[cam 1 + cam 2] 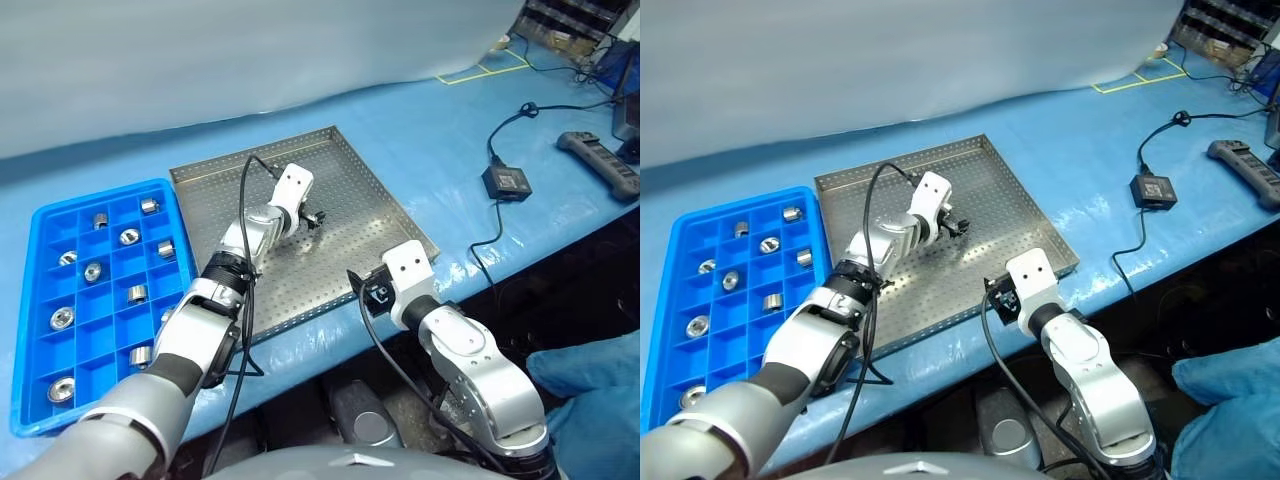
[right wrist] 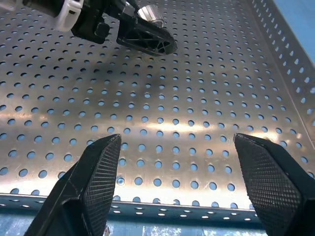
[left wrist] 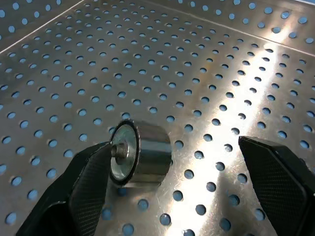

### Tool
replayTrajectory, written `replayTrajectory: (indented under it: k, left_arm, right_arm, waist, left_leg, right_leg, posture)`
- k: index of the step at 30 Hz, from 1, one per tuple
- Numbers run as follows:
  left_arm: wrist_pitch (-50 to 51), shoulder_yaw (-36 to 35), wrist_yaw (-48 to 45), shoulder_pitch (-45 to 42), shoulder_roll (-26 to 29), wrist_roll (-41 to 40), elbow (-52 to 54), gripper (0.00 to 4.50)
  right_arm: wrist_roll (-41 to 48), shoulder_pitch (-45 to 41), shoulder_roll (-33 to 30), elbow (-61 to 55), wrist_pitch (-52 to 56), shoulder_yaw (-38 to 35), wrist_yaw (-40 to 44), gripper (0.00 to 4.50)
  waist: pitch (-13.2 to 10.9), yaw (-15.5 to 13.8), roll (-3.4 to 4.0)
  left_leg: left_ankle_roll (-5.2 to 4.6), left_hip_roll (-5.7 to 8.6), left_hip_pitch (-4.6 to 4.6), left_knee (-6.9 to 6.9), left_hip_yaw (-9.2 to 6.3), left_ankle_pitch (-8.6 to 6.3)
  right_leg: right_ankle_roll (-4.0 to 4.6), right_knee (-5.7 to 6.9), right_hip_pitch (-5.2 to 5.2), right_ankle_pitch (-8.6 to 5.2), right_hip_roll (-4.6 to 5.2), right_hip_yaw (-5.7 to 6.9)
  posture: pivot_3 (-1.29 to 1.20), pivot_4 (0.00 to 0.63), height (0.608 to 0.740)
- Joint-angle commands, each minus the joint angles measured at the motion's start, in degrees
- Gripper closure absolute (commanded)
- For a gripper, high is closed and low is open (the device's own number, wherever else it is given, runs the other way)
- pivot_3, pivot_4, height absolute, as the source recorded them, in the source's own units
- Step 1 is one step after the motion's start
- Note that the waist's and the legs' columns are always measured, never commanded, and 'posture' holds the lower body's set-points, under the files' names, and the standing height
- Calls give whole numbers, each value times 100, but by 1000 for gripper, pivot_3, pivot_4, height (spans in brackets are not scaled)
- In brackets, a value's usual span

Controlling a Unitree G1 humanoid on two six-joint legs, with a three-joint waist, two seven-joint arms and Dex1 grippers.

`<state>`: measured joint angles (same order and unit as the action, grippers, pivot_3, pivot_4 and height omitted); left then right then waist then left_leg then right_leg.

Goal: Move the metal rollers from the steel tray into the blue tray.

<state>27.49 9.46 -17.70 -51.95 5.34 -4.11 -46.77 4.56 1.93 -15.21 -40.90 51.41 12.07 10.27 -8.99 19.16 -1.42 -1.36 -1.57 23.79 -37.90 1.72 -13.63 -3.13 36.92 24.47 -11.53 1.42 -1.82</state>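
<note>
Left arm: reaches across the steel tray (image 1: 380, 190); you see the left gripper (image 1: 314, 219) near tray centre, fingers spread.
Roller: one metal roller (image 3: 139, 153) lies on its side between those fingers, touching one pad (image 3: 91, 182), clear of the other.
Right arm: right gripper (image 2: 177, 182) hovers spread at the tray's 5 o'clock edge, holding nothing.
Blue tray (image 1: 40, 300): at the steel tray's 9 o'clock, rollers (image 1: 137, 294) in compartments.

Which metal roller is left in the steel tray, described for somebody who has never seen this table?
Find the steel tray, right of the blue tray. Near its middle, between the open fingers of the left gripper, one metal roller lies on its side. Every other roller sits in a blue compartment; only this one rests on perforated metal.
</note>
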Motion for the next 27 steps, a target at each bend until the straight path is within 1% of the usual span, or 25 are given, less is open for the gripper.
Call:
replayTrajectory:
  k: [1, 8, 11, 12, 27]
  left_arm:
    - [-231, -128, 174, -182, -65, 163, -255, 0]
    - [-288, -322, 315, -80, -93, 198, -218, 0]
    - [-357, -473, 382, -19, -118, 133, -170, 659]
    - [-390, -514, 403, -2, -126, 130, -161, 973]
    - [-522, -755, 377, 110, -206, 119, 34, 973]
  right_arm:
    - [-36, 36, 16, -229, -35, -35, -68, 645]
    - [-37, -46, -24, -181, -26, -84, -64, 645]
    - [-42, -109, -70, -149, -20, -66, -33, 604]
    - [-42, -127, -83, -140, -18, -61, -28, 604]
    - [-35, -238, -198, -72, -1, -41, -18, 604]
  waist:
    - [0, 60, -1]
    - [-1, 151, -1]
    - [-1, 171, -1]
    - [-1, 172, -1]
    - [-1, 169, -1]
  left_leg:
    - [-1, -2, 1, 0, 1, 0]
    - [-8, -4, -6, 0, 15, 0]
    - [-11, -4, -6, 0, 20, -2]
    - [-11, -4, -7, 0, 21, -2]
    - [-15, -3, -10, 1, 31, -4]
  right_leg:
    - [-3, 0, 1, 0, 2, -2]
    - [-19, 0, -1, 7, 7, -26]
    - [-21, 0, 1, 8, 7, -33]
    - [-22, 0, 2, 8, 7, -34]
    - [-28, 0, 2, 9, 8, -47]
  posture:
    - [-443, 150, 740]
    - [-428, 150, 740]
    - [-422, 150, 740]
    - [-422, 150, 740]
    - [-415, 150, 740]
